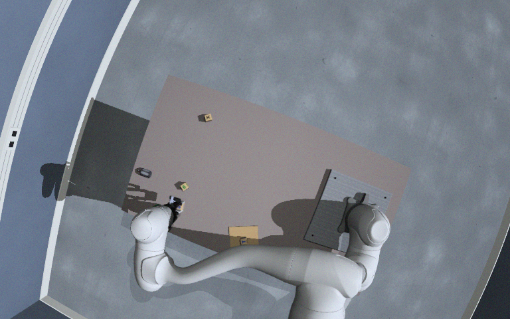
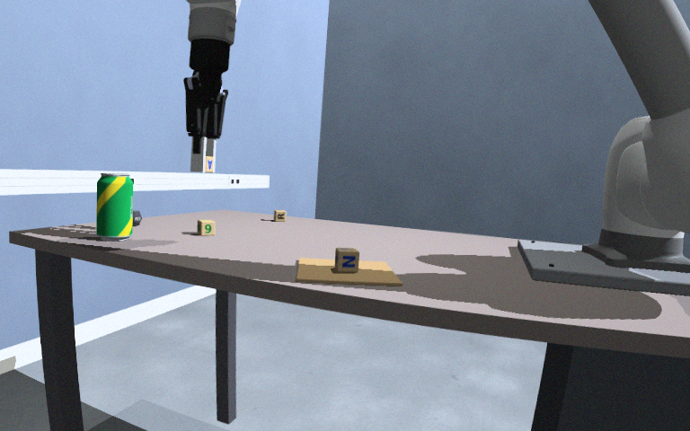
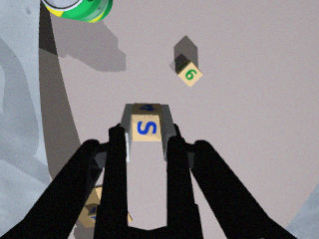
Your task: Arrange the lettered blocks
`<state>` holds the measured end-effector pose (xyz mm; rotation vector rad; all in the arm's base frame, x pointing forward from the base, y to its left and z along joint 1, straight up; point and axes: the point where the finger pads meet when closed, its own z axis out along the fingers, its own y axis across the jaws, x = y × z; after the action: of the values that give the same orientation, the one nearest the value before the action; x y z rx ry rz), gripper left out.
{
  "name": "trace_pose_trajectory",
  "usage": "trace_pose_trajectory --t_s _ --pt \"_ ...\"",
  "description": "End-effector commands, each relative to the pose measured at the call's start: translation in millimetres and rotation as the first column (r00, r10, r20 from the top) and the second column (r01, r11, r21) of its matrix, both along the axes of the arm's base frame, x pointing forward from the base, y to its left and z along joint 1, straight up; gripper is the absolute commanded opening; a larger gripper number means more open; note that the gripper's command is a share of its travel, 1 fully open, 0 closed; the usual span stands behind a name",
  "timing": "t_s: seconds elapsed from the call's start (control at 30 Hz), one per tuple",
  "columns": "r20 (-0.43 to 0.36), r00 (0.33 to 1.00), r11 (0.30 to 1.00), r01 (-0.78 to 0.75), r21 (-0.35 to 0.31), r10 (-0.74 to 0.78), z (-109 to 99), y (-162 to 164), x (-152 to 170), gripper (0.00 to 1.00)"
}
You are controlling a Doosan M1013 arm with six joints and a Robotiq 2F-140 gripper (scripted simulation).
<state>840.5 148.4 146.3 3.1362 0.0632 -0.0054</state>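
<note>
jaws (image 1: 178,203) (image 2: 205,145): nearly closed, gripping S block (image 1: 180,207) (image 2: 209,163) (image 3: 147,127) | height: above table (image 1: 240,157) (image 2: 396,249) (image 3: 239,115) | mat (image 1: 244,231) (image 2: 310,271): one block (image 1: 244,240) (image 2: 347,260)

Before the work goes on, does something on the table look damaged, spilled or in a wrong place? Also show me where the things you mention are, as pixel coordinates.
Nothing looks damaged or spilled. The green can (image 2: 115,206) (image 3: 89,11) stands upright. One block (image 1: 244,240) (image 2: 347,260) already sits on the mat (image 1: 244,230) (image 2: 311,273); its side letter N stands upright.
</note>
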Motion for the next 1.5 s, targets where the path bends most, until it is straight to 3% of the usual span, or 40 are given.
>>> trace_pose_trajectory --t_s 0.0,0.3,0.33,0.57,0.8,0.87,0.9,1.37,1.43,1.47 --pt "0.004 0.99 0.99 -0.138 0.005 0.138 2 18 -20 0.24" --pt "0.004 0.939 0.939 -0.343 0.004 0.343 1 42 -52 0.24" --pt "0.004 0.906 0.906 -0.423 0.004 0.423 1 52 -66 0.24" --pt "0.004 0.807 0.807 -0.59 0.004 0.59 0 72 -98 0.24" --pt "0.004 0.665 0.665 -0.747 0.004 0.747 -2 91 -134 0.24" --pt "0.004 0.665 0.665 -0.747 0.004 0.747 -2 91 -134 0.24" --pt "0.004 0.597 0.597 -0.802 0.004 0.802 -3 98 -149 0.24" --pt "0.003 0.233 0.233 -0.973 0.004 0.973 -10 126 -221 0.24" --pt "0.003 0.233 0.233 -0.973 0.004 0.973 -10 126 -221 0.24" --pt "0.003 0.148 0.148 -0.989 0.004 0.989 -12 131 -236 0.24"
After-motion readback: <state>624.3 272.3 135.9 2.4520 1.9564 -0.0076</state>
